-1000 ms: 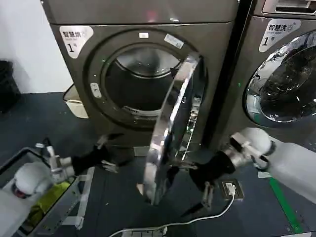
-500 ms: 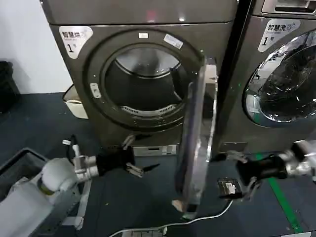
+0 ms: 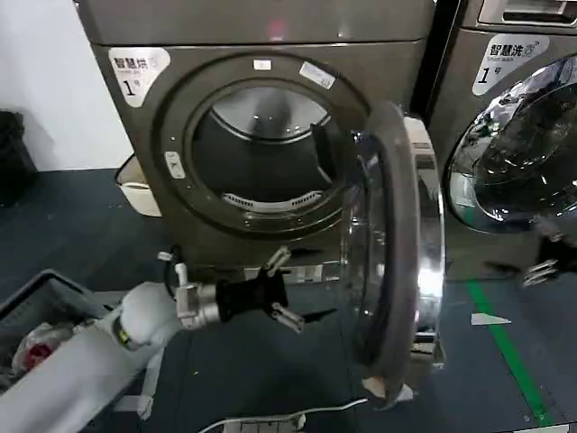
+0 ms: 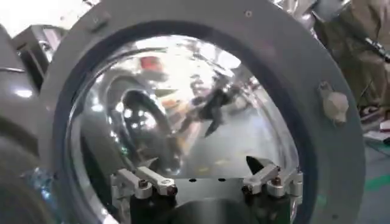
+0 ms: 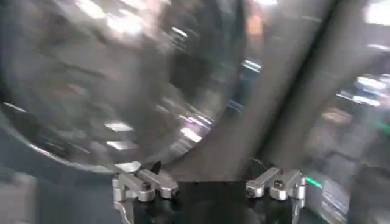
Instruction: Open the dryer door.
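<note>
Left pincer [image 3: 290, 289]: fingers apart, empty, held low in front of the dryer [image 3: 261, 117], pointing at the inner glass of the dryer door [image 3: 397, 262]. Door: swung wide open, right of the drum opening. Right pincer [image 5: 207, 182]: fingers apart, empty.

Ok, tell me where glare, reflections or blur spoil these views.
Head view: ceiling light glints on the dryer door chrome rim, and the left gripper is sharp. Left wrist view: the door's glass bowl mirrors the room with a bright washed-out patch near its top. Right wrist view: heavy motion blur smears everything beyond the right gripper.
</note>
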